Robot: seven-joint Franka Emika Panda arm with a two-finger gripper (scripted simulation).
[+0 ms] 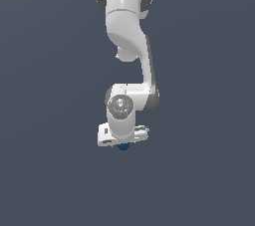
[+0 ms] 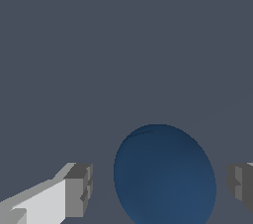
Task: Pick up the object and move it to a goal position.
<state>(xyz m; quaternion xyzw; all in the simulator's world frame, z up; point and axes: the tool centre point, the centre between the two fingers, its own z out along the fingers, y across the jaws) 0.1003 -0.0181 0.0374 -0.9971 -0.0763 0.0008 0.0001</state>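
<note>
The object, a smooth dark blue ball (image 2: 164, 176), lies between my two fingers in the wrist view. My gripper (image 2: 159, 186) is open, with a gap between the ball and each grey fingertip (image 2: 78, 188). In the exterior view the white arm hangs straight down. Only a sliver of the blue ball (image 1: 123, 146) peeks out under the white hand of the gripper (image 1: 122, 144), which hides the rest. I cannot tell whether the ball rests on the grey ground.
A plain, uniform dark grey surface (image 1: 50, 170) fills both views around the arm. No other objects, containers or edges show.
</note>
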